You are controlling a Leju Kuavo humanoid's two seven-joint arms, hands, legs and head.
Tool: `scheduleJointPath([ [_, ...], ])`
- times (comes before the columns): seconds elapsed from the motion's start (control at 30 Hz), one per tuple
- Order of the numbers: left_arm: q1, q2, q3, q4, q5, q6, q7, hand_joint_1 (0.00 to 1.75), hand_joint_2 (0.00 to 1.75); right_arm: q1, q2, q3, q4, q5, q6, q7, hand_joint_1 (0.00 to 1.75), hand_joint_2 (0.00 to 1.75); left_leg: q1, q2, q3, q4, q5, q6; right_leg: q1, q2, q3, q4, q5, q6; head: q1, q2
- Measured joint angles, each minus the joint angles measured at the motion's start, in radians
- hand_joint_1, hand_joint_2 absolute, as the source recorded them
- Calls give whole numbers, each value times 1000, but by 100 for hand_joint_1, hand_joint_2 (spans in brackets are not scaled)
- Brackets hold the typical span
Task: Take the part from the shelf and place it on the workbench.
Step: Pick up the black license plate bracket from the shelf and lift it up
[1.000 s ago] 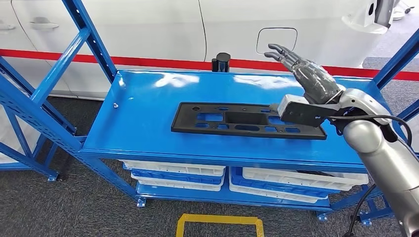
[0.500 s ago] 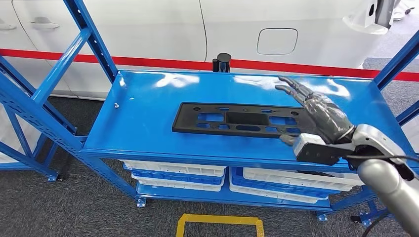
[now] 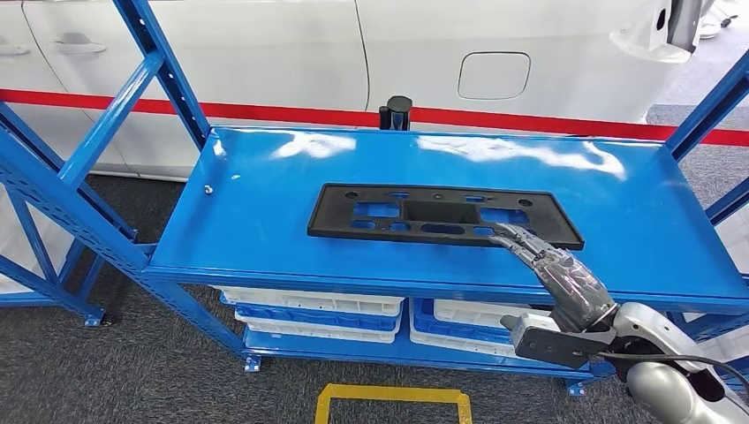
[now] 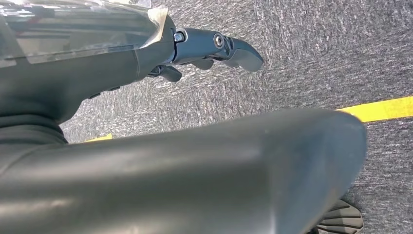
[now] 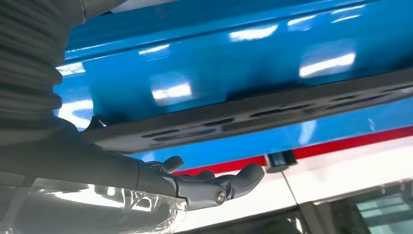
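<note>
Behind the blue shelf (image 3: 265,221) stands a white car (image 3: 265,53) above a red stripe (image 3: 291,112). White bins (image 3: 309,302) sit on the lower level. On the top deck the flat black part (image 3: 442,215) lies lengthwise. At its near right edge the right hand (image 3: 552,269) reaches in, fingers (image 3: 517,240) released, spread, tips at the rim. Beside the body the left hand (image 4: 214,48) hangs over grey carpet, fingers loose, grasping nothing.

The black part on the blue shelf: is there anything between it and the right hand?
Nothing visible. The right hand reaches the near edge of the black part, which lies flat on the blue shelf.
</note>
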Motion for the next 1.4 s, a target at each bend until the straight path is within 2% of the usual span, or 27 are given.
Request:
scheduleJointPath([
  [0.17,-1,0,-8,0,1,2,-5,0,0,-57,36,11,115,16,-4,-19,0,175,0,0,1,0,0,0,0,0,1,0,0,0,0,0],
  [0.37,-3,0,-19,0,1,5,-19,0,0,-114,101,28,257,82,-68,-48,0,175,0,0,1,0,0,0,0,0,1,0,0,0,0,0],
  [0.7,-3,0,-21,0,1,6,-19,0,0,-140,142,40,331,93,-76,-49,0,175,0,0,1,0,0,0,0,0,1,0,0,0,0,0],
  [0.97,-4,0,-25,0,-6,20,-9,0,0,-228,193,41,424,195,-199,-86,0,175,0,0,1,0,1,0,0,0,1,0,0,0,0,0],
  [1.17,-4,0,-31,0,0,27,-7,0,0,-344,276,51,583,201,-212,-139,0,175,0,1,2,0,1,0,0,0,2,0,0,0,0,0],
  [1.4,-6,0,-39,0,0,27,-1,0,0,-473,408,81,820,216,-267,-176,0,175,0,1,3,0,2,0,0,1,3,1,0,0,0,0],
])
